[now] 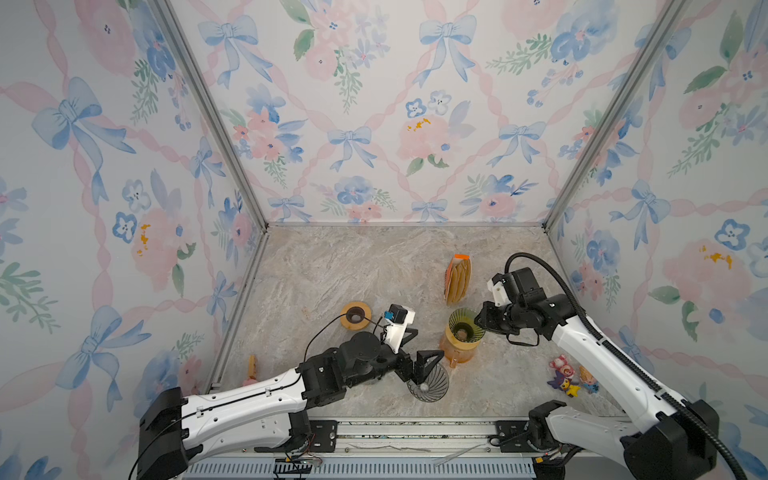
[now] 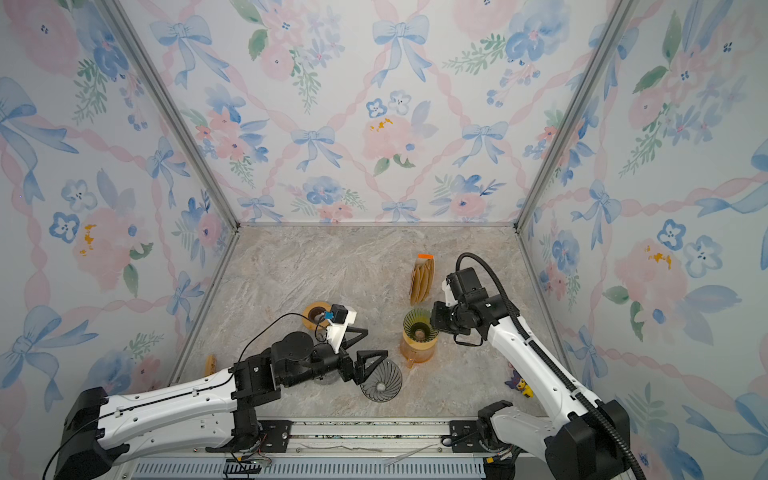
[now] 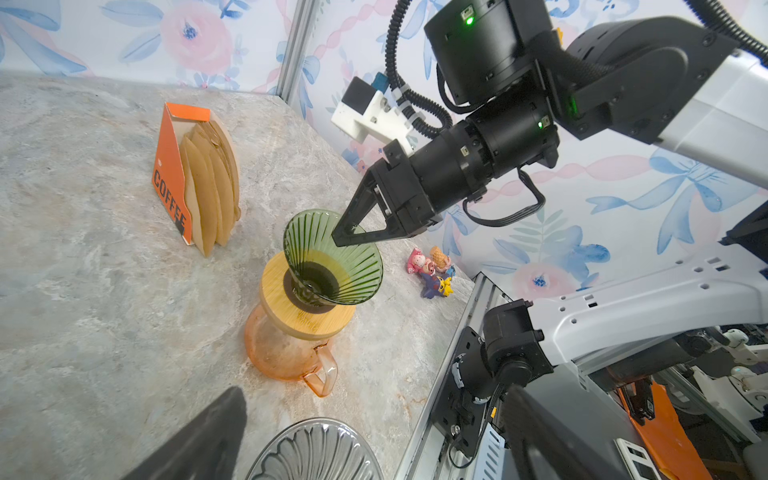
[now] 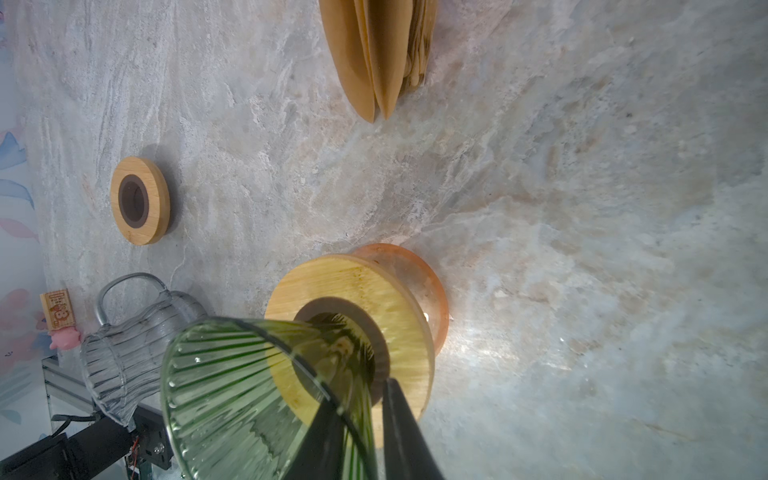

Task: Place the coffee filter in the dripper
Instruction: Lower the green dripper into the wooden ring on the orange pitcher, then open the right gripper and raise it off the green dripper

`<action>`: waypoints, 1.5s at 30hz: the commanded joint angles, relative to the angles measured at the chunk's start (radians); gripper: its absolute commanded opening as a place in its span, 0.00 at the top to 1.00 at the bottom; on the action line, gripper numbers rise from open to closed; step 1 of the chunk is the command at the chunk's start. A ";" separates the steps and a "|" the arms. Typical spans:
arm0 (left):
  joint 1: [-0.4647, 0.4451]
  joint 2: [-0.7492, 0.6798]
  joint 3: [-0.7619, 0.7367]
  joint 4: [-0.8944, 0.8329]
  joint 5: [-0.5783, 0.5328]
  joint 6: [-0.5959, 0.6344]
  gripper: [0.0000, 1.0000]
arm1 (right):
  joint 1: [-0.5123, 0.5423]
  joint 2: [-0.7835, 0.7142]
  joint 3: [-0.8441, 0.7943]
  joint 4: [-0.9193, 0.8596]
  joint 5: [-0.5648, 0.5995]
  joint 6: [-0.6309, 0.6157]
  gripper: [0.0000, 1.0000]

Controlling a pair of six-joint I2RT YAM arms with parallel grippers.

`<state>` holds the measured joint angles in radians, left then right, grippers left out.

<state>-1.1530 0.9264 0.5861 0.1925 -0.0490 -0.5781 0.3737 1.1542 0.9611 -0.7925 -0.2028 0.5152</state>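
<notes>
The dripper (image 3: 332, 257), a green glass cone with fine ribs, sits with its narrow end in a wooden ring (image 3: 276, 286) on top of an orange glass carafe (image 3: 282, 353), so its wide mouth faces up, ready to receive paper. The right gripper (image 3: 340, 237) is letting go of the rim of the dripper. The right wrist view shows one finger inside the cone and one outside. I judge that it can release the glass because the cone does not tip on the smooth ring. No filter is in the dripper yet. The filters (image 3: 208, 187), thin brown paper folded into flat pointed shapes, stand packed in an orange card holder (image 3: 168, 178) near the dripper, on its side away from the robot, with their tips on the marbled table (image 1: 332, 270). Standing like this, their edges are free for a pinch. The left gripper (image 1: 419, 353) is on the robot's side of the dripper, with its jaws released wide and grasping nothing. It hangs high over a grey cone (image 1: 428, 384) of ribbed glass, and does not touch it. A spare ring (image 1: 355, 316) of wood lies flat, well apart from the dripper. Because the right gripper is coming free, I judge that it can fetch a filter.
</notes>
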 commanded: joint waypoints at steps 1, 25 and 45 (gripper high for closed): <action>-0.007 -0.002 -0.008 0.001 -0.016 0.022 0.02 | -0.011 -0.014 0.007 -0.007 -0.005 -0.007 0.77; 0.064 -0.090 -0.026 -0.092 -0.052 -0.035 0.02 | -0.046 -0.179 0.067 -0.072 -0.007 -0.094 0.44; 0.107 -0.183 -0.096 -0.041 0.048 -0.018 0.02 | -0.055 0.225 0.363 0.021 0.043 -0.305 0.73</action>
<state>-1.0527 0.7444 0.5186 0.0998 -0.0311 -0.6022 0.3279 1.3327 1.2774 -0.7849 -0.1936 0.2756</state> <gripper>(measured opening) 0.982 0.275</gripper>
